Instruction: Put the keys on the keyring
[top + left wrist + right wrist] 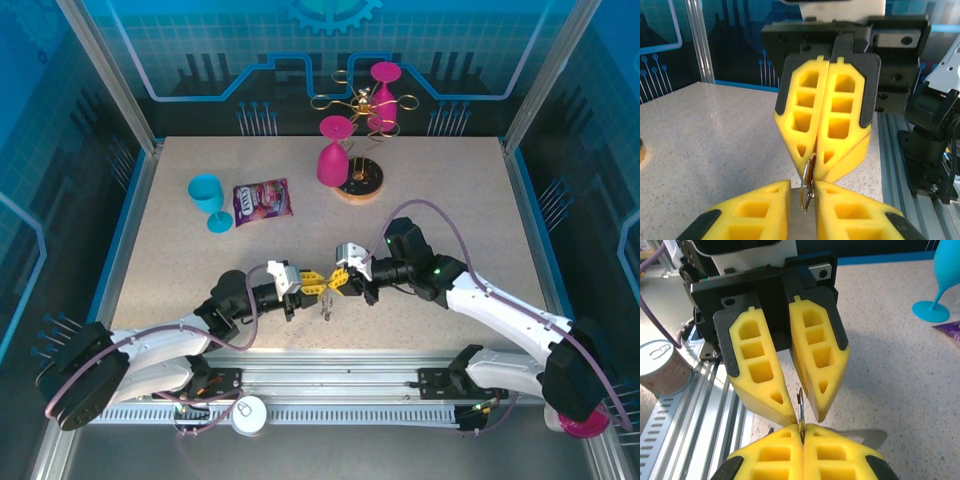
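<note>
My two grippers meet tip to tip well above the table's near middle. The right gripper [334,281] [802,429] is shut on a thin wire ring of the keyring [800,405] [809,177], which stands edge-on between both sets of yellow fingers. The left gripper [317,281] [807,195] has its jaws slightly parted around that same ring, with a gap showing on each side. A flat grey part of the keyring [865,436] sticks out beside my right fingers, and a small piece dangles below the tips [325,310]. The keys are in view.
A blue cup [207,198] and a purple snack bag [262,202] lie at the back left. Pink glasses [335,152] and a gold wire rack [365,105] on a wooden base [361,182] stand at the back. A tin can [250,413] sits on the front rail.
</note>
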{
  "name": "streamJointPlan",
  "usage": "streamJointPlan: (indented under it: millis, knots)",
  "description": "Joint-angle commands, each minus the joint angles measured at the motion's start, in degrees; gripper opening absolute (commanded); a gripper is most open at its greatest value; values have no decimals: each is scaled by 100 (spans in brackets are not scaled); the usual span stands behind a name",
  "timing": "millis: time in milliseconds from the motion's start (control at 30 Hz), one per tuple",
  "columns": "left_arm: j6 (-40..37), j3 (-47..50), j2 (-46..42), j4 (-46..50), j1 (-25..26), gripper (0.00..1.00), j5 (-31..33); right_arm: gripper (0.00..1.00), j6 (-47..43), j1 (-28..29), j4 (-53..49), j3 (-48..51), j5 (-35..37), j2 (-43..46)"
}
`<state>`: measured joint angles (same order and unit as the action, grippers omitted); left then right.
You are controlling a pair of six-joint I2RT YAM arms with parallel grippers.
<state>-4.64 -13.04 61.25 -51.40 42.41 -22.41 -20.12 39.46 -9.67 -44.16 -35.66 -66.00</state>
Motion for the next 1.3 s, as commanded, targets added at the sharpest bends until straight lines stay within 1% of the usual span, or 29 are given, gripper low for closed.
streamJointPlan:
  millis: [0,133,200,333,400,533,567,633,733,767,800,900,1000,1133,1267]
  knots:
    - [-208,-281,-275,759,31,19,66,0,-470,156,-875,-505,347,-65]
    - [-392,-423,-459,1373,31,18,88,0,-874,348,-1677,-948,790,-275]
    - [-421,-468,-490,1487,35,18,66,0,-1004,433,-1980,-1140,964,-389]
    - [-517,-559,-469,1701,31,14,-16,0,-1253,594,-2456,-1506,1254,-623]
    - [-556,-610,-435,1754,30,11,-42,0,-1377,700,-2715,-1716,1349,-751]
    - [-648,-680,-428,1834,37,1,-94,0,-1588,878,-3280,-2121,1548,-1048]
    - [-674,-689,-433,1861,31,0,-96,0,-1573,879,-3339,-2175,1547,-1068]
    - [-721,-659,-473,1814,32,0,-72,2,-1359,804,-3159,-2134,1529,-1000]
    - [-715,-524,-547,1541,37,0,-6,31,-798,512,-2530,-1769,1280,-598]
    - [-690,-477,-568,1429,36,0,24,38,-550,387,-2215,-1561,1217,-405]
    - [-657,-424,-578,1304,35,0,33,41,-346,292,-1927,-1383,1160,-238]
    - [-541,-271,-562,862,36,0,24,44,135,142,-1183,-729,1077,268]
    - [-457,-182,-518,550,37,0,34,45,419,116,-811,-305,1017,528]
    - [-382,-168,-461,450,30,0,53,44,708,116,-643,-168,696,535]
    - [-319,-164,-448,422,38,0,53,44,747,156,-552,-110,720,518]
